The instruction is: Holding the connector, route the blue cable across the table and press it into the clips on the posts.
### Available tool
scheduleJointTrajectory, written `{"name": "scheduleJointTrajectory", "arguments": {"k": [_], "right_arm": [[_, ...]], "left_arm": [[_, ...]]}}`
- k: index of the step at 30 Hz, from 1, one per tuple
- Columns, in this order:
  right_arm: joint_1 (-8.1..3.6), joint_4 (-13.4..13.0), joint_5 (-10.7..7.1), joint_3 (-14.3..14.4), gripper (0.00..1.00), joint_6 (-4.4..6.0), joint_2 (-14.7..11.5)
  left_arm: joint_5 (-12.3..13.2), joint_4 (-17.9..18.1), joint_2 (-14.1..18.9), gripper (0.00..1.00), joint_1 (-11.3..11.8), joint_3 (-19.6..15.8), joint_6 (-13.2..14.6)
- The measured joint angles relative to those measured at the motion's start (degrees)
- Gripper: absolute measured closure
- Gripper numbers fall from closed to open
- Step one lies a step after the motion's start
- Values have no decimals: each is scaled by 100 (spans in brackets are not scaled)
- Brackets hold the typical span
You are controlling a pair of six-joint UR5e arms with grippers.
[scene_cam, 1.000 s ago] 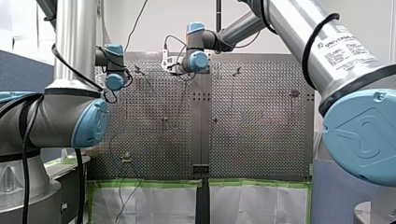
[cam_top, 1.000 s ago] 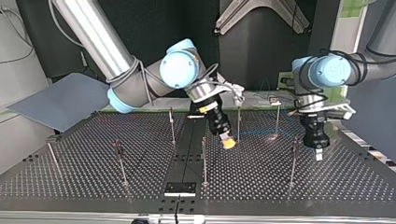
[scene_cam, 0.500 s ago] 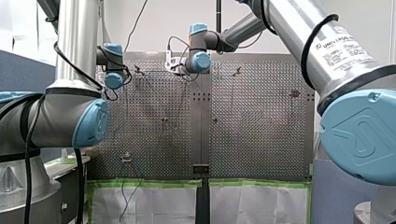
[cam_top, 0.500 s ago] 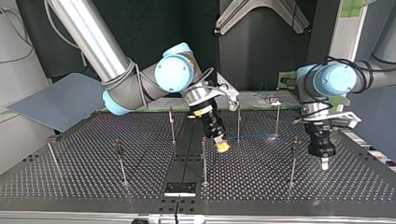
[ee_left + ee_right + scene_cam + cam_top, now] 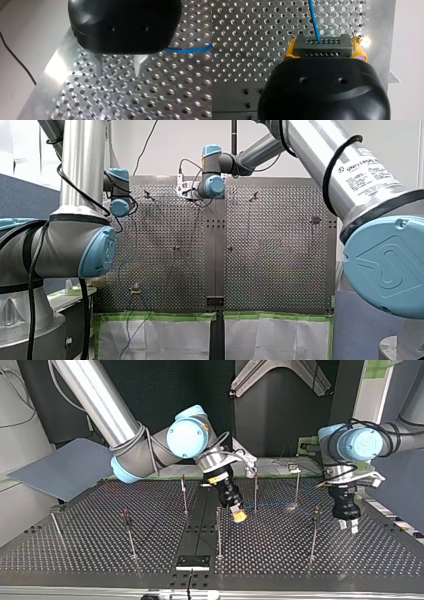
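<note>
Blue cable [image 5: 313, 18] trails over the table's [image 5: 75, 550] middle from the connector [image 5: 322, 45] clamped in my right claw [image 5: 239, 515]; I should draw it taut toward a post's [image 5: 255, 491] clip, with my left claw [image 5: 118, 71] apart and empty.

Seven posts [image 5: 218, 532] are counted on one worktop [image 5: 75, 555]. Two grippers are seen, my left gripper [image 5: 348, 526] and my right gripper [image 5: 239, 516], besides one blue cable [image 5: 314, 20] and one connector [image 5: 322, 45].
</note>
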Motion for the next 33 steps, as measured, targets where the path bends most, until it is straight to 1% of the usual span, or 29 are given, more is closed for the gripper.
{"name": "scheduleJointTrajectory", "arguments": {"k": [2, 5, 9, 18, 25, 28, 33], "right_arm": [[4, 2, 4, 0, 100, 0, 0], [14, 7, 25, 0, 100, 1, 0], [23, 29, 58, 0, 100, -6, 0], [27, 37, 117, 0, 100, -2, 0], [27, 38, 128, 0, 100, -1, 0], [28, 44, 126, 0, 100, -6, 0], [30, 59, 126, 0, 100, -9, 0]], "left_arm": [[-91, -95, 1, 0, -4, -10, -17], [-193, -246, 25, 0, -38, -44, 65], [-226, -438, 147, 0, -80, -175, 157], [3, -868, 558, 0, -195, -588, -27], [294, -1202, 893, 0, -289, -920, -259], [334, -1362, 1054, 0, -327, -1005, -240], [339, -1627, 1318, 0, -387, -1034, -46]]}}
